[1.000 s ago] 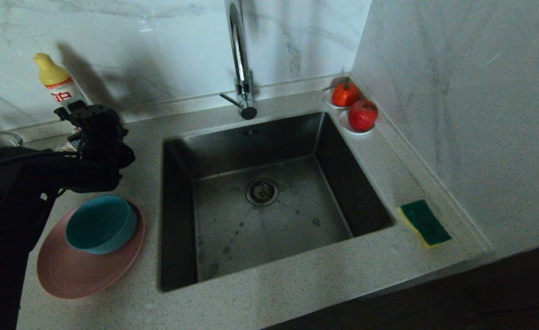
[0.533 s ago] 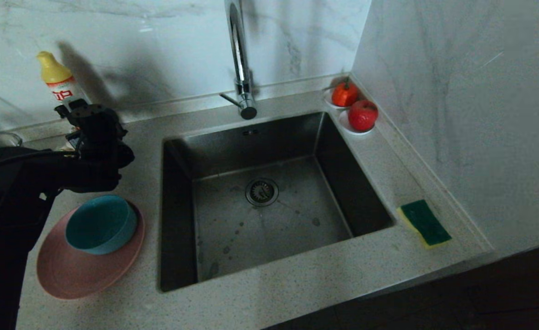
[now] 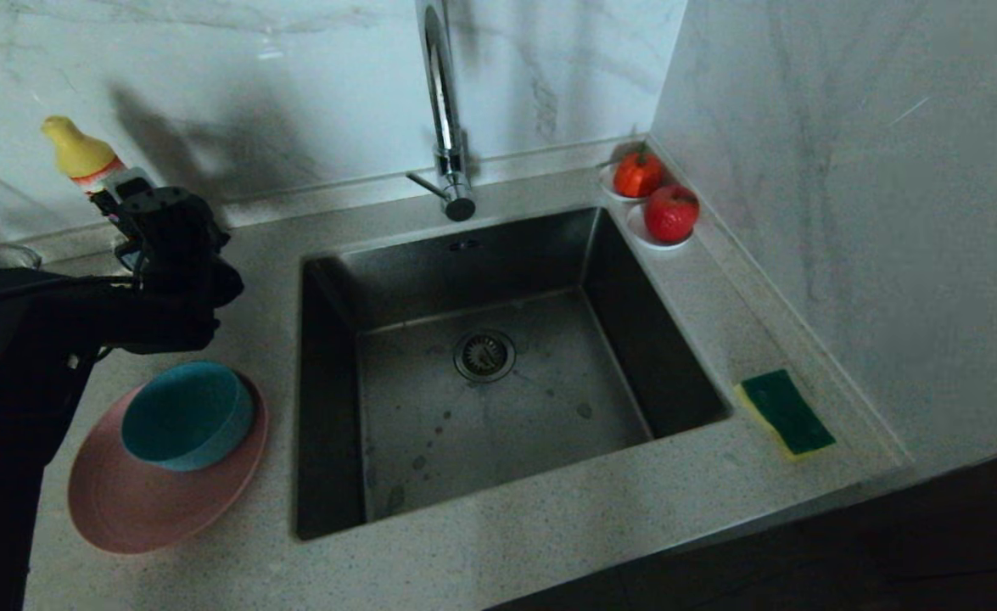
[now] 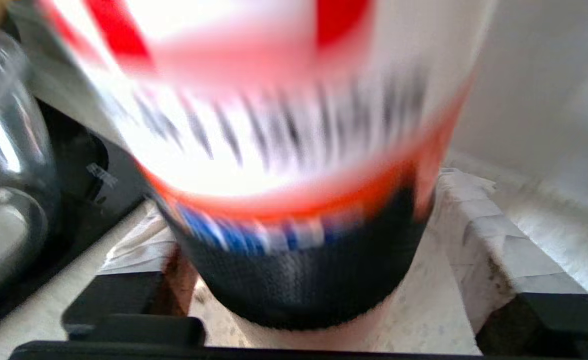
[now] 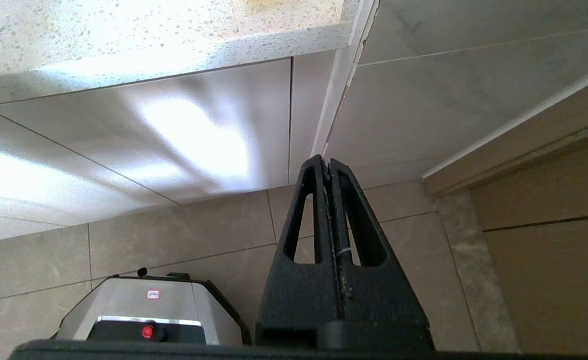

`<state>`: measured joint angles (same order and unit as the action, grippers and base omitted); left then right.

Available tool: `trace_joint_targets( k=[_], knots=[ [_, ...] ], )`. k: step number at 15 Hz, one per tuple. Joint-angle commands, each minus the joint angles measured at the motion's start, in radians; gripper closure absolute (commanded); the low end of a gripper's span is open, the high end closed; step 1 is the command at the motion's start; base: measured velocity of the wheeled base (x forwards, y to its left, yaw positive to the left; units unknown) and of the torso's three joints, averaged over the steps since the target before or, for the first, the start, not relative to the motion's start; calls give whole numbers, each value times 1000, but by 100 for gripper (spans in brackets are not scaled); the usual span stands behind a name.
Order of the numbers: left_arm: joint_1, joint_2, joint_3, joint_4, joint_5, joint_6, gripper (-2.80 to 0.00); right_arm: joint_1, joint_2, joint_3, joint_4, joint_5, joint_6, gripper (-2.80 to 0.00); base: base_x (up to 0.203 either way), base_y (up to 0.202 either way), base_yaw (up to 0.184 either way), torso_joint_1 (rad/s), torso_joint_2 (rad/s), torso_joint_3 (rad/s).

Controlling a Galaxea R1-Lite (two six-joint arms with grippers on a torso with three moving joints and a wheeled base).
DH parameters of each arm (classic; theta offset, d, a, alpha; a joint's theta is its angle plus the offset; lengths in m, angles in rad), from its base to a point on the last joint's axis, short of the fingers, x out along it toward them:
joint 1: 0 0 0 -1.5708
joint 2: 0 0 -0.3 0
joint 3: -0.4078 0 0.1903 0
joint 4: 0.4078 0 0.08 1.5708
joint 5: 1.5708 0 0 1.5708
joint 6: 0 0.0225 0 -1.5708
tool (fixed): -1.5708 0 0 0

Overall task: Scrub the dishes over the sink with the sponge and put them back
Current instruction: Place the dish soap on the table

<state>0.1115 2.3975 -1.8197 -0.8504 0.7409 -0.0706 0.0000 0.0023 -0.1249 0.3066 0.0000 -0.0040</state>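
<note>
Dim and murky in the head view, with a broad dark shadow on the marble wall behind the detergent bottle (image 3: 82, 155) and a thin glint down the faucet (image 3: 443, 102). Black, detail-free below the counter (image 3: 506, 543) edge. Heavily motion-blurred and overexposed in the left wrist view, bottle label (image 4: 273, 110) smeared white, glare on the glass jug (image 4: 3, 150) beside it. Sharp and bright in the right wrist view, soft light patches on the white panels under the counter.

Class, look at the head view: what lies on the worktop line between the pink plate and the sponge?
In the head view, the sink lies between the pink plate, with its blue bowl, and the sponge. Its basin holds only the drain.
</note>
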Motion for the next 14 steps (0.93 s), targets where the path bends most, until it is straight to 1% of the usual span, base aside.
trace_joint_targets(
  k=[1,5,10,12,14],
  knots=[
    [0,-58,16,-3,4,-1,-280,0,1,-1,2,0,-1,0,0,0,0,0,0,0],
    [-1,-193,67,19,1,0,-280,0,1,-1,2,0,-1,0,0,0,0,0,0,0],
    [-1,-377,119,78,-1,0,-280,0,1,-1,2,0,-1,0,0,0,0,0,0,0],
    [-6,-481,136,126,-5,1,-280,0,1,-1,2,0,-1,0,0,0,0,0,0,0],
    [-13,-592,162,202,-20,1,-280,0,1,-1,2,0,-1,0,0,0,0,0,0,0]
  ],
)
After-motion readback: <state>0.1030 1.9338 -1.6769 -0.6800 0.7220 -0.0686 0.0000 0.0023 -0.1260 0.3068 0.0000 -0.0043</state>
